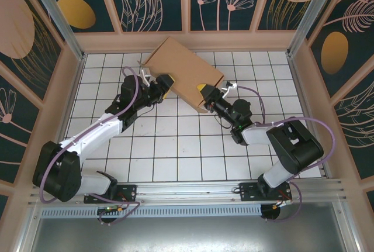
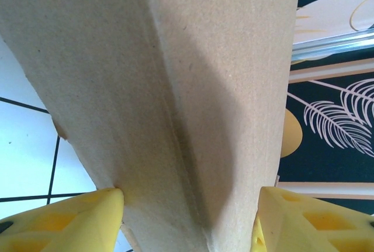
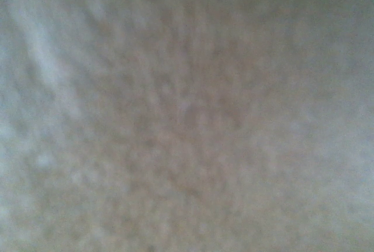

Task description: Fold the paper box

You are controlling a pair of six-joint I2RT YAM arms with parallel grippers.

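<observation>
Seemingly midway: the paper box (image 1: 181, 68) sits at the upper centre of the top view, partly formed, an arm at each end.
One crease stands folded in the left wrist view, so tucking and closing probably remain. The long axis runs upper left to lower right. The left gripper (image 1: 164, 83) has that fold between its parted yellow fingers (image 2: 76, 223); whether the right gripper (image 1: 205, 92), at the lower-right end, grips is unclear.
</observation>
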